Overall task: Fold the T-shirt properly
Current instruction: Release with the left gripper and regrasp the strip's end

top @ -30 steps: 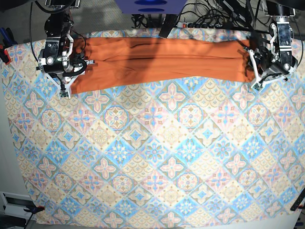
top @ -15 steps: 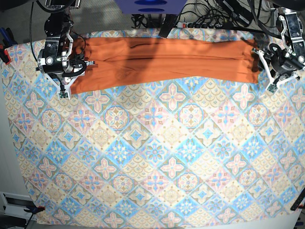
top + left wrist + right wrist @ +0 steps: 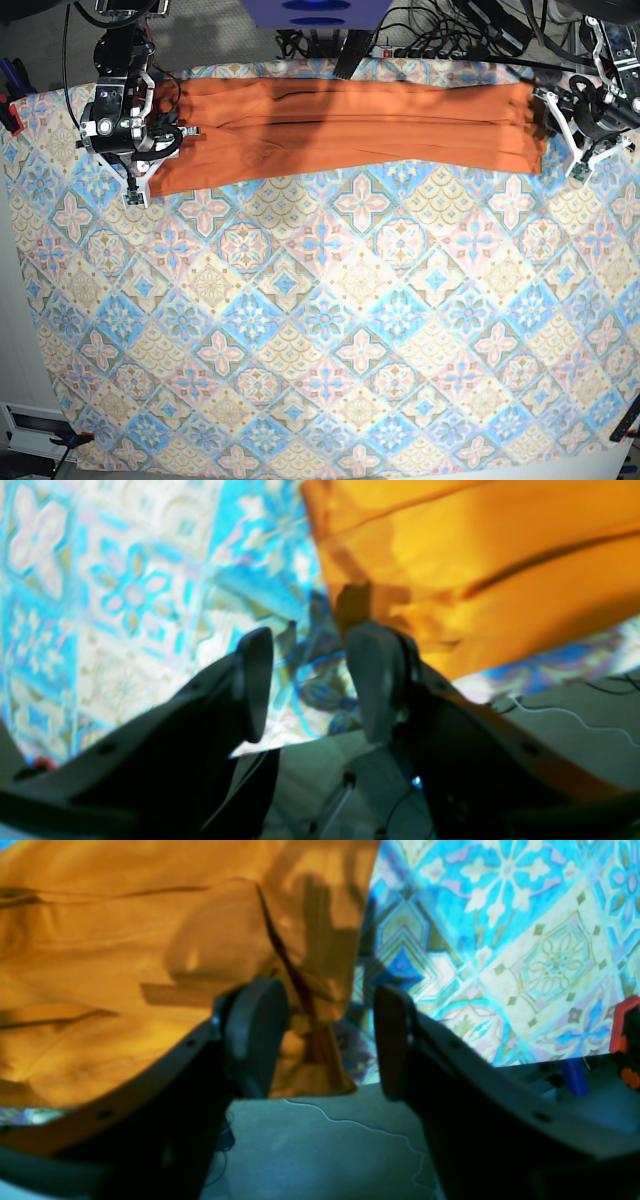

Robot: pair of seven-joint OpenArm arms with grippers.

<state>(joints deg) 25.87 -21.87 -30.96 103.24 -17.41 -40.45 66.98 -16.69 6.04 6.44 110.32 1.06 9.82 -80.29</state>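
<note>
1. The tablecloth (image 3: 320,330), blue and beige in a diamond tile pattern, covers the whole work surface and serves as the landmark here. Most of it lies bare toward its near edge.

2. The T-shirt (image 3: 340,125) lies along the tablecloth's far edge as a long, narrow orange band, already doubled lengthwise, with fold lines running end to end. It reaches nearly from one side of the cloth to the other and rests flat, not lifted.

3. The left gripper (image 3: 592,125) sits off the shirt's end, over the tablecloth's far corner on the base view's right. A second ago it stood by that end of the band; it has since mainly risen. Its wrist view shows the jaws parted with only patterned cloth between the pads (image 3: 380,680), so it holds nothing.

4. The right gripper (image 3: 150,150) has stayed put at the opposite end, on the base view's left. Its jaws stand apart; one finger (image 3: 255,1035) lies over the orange fabric, and a shirt edge shows in the gap, but the blur leaves it unclear whether any cloth is pinched. It looks more like a released hold.

5. Judgement: the lengthwise fold appears set down and let go on the left side. What remains is probably folding the long band across its length.
</note>
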